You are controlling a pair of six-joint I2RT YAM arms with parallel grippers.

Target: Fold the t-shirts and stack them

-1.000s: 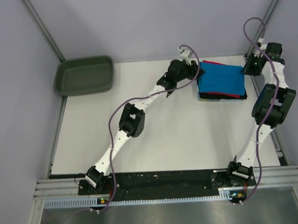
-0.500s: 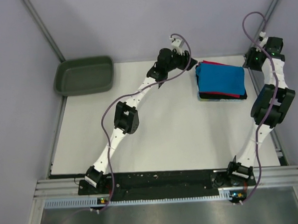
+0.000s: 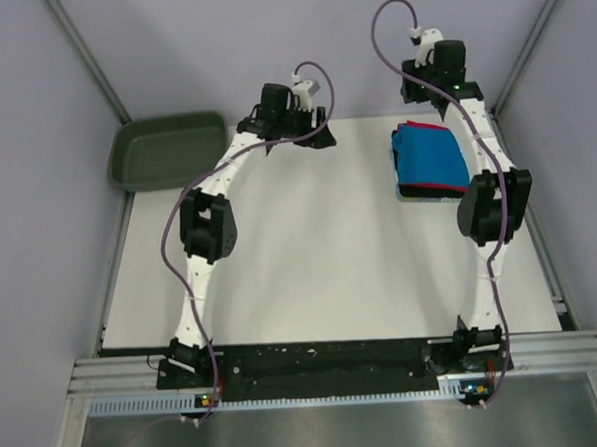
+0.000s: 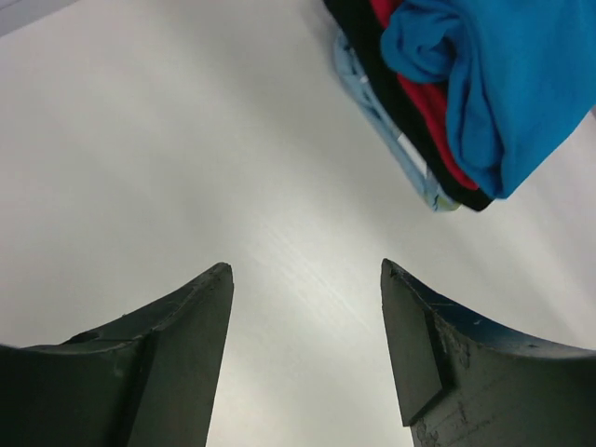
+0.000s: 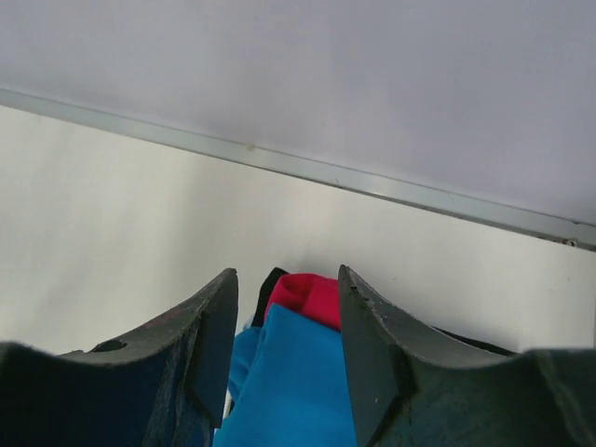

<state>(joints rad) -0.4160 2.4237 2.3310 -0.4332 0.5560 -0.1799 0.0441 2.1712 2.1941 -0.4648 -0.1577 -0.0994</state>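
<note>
In the top view, the folded turquoise-blue cloth t-shirt (image 3: 427, 157) is being partly covered by the white right arm (image 3: 477, 129). The red shirt (image 4: 430, 121), black shirt (image 4: 352, 14) and pale blue shirt (image 4: 383, 116) beneath are being shown only as thin edges.

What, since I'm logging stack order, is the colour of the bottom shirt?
Pale blue; the bottom shirt shows best in the left wrist view.

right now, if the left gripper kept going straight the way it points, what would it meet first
Probably the bare white tabletop. The left gripper, jaws open, aims at plain surface; the stack of folded cloth t-shirts, bright blue on top, lies off to one side.
</note>
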